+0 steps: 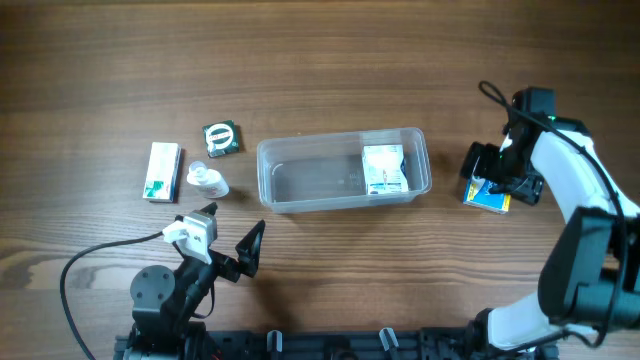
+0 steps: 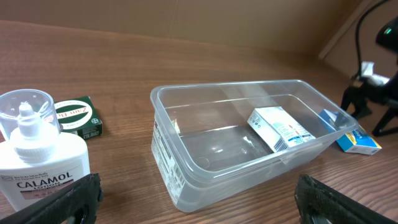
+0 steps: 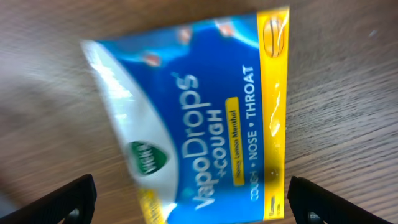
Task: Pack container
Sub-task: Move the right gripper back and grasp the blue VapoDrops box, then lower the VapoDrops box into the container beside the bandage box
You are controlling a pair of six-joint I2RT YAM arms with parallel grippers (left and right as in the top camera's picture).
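Observation:
The clear plastic container (image 1: 300, 180) lies lengthwise mid-table with a small white box (image 1: 383, 169) in its right end; both show in the left wrist view, the container (image 2: 186, 162) and the box (image 2: 278, 129). My right gripper (image 1: 497, 176) is open, straight above a blue and yellow VapoDrops packet (image 3: 199, 118) lying flat on the table right of the container; the packet (image 1: 487, 196) peeks out below the jaws. My left gripper (image 1: 228, 238) is open and empty, in front of the container's left end.
Left of the container lie a white Calamol lotion bottle (image 1: 209, 181), a dark green box (image 1: 221, 138) and a white and green box (image 1: 161, 171). The bottle (image 2: 40, 155) and green box (image 2: 78, 116) show in the left wrist view.

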